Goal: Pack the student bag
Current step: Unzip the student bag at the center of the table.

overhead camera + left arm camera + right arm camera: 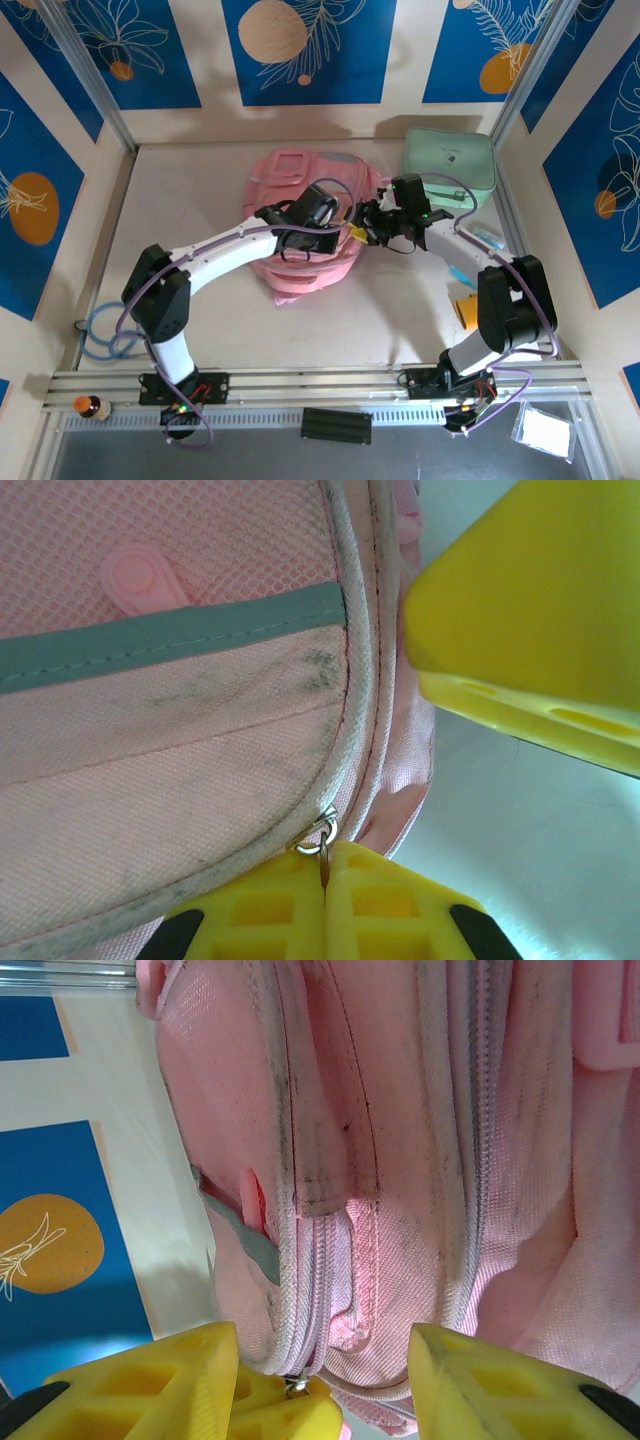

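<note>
left hand (pixel 326 882) pinching zip pull (pixel 322 832) of pink student bag (pixel 150 780), right hand (pixel 325 1358) parted

Arms hide middle of student bag (pixel 290 170). Zipper pull (pixel 322 832) mostly buried between pinched left end effector (pixel 326 880) pads, just its ring visible. Bag edges cropped in wrist views.

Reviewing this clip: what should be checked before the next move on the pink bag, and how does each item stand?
1. Left hand shut on the zipper pull: ok.
2. Right hand open beside the student bag: ok.
3. Right hand bracing the fabric: not ok, jaws apart.
4. Zip opened: not ok, looks closed.
5. Mint case apart from the bag: ok.
</note>
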You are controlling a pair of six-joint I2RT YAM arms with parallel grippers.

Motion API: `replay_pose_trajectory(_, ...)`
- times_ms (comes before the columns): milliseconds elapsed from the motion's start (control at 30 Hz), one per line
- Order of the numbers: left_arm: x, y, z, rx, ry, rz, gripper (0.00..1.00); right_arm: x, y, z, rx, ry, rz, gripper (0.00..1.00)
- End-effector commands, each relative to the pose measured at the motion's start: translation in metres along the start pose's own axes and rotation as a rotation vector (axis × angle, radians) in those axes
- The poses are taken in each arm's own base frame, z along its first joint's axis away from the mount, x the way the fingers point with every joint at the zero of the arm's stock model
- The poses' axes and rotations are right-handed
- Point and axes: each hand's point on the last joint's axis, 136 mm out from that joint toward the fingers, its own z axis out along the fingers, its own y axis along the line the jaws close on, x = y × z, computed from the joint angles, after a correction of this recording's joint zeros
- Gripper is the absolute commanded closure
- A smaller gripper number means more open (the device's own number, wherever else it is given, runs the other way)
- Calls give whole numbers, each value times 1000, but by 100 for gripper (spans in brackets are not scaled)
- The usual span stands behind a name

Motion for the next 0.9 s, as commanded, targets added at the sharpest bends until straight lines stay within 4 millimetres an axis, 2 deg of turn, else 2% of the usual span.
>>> replay_pose_trajectory(0, -11, -21, -3, 82, -23, 21, 100, 6, 16, 3, -40, 55, -3, 52)
replay_pose_trajectory(233, -11, -21, -3, 85, -25, 22, 100, 8, 9, 16, -11, 90, 2, 61)
replay_pose_trajectory(467, -7, -9, -8, 30, -22, 41, 100, -2, 3, 16, 39, 54, -25, 85)
replay_pose_trajectory(533, -3, 2, -13, -13, -20, 45, 100, -8, -3, 12, 64, 22, -27, 88)
replay_pose_trajectory(667, 17, 46, -25, -181, 12, 34, 100, -18, -9, 2, 90, -33, -43, 92)
replay_pose_trajectory(867, 46, 103, -42, -327, 50, -13, 100, -27, -12, -6, 96, -71, -46, 93)
